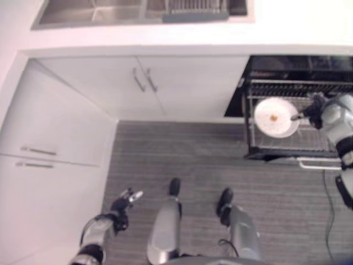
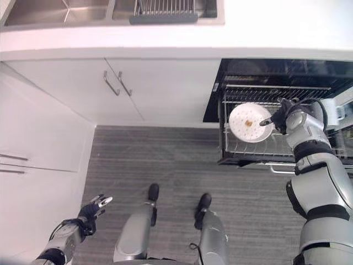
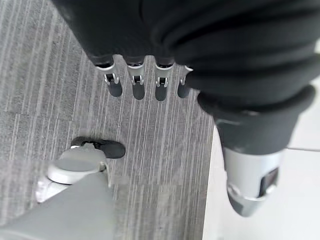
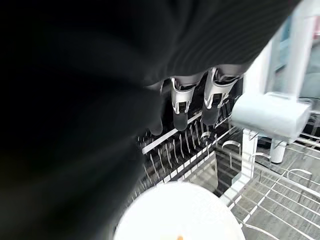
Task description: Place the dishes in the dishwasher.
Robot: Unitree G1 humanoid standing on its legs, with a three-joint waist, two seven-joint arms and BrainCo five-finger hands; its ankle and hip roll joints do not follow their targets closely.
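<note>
You are looking at a dishwasher rack [image 2: 242, 152] pulled out over the striped floor [image 2: 165, 165] at about two o'clock, and its tines [image 4: 175, 160] are standing in close rows that are blocking any low sideways pass. The white plate [image 2: 249, 122] is occupying the rack's left half, with the right hand [image 2: 282, 117] at its three o'clock edge. A pale grey holder [image 4: 270, 116] is rising just beside that hand's fingers. The wire bed right of it is lying open. The left hand [image 2: 91, 210], fingers relaxed, is hanging at eight o'clock over bare floor, with the white cabinet front [image 2: 33, 160] closing in along nine o'clock.
</note>
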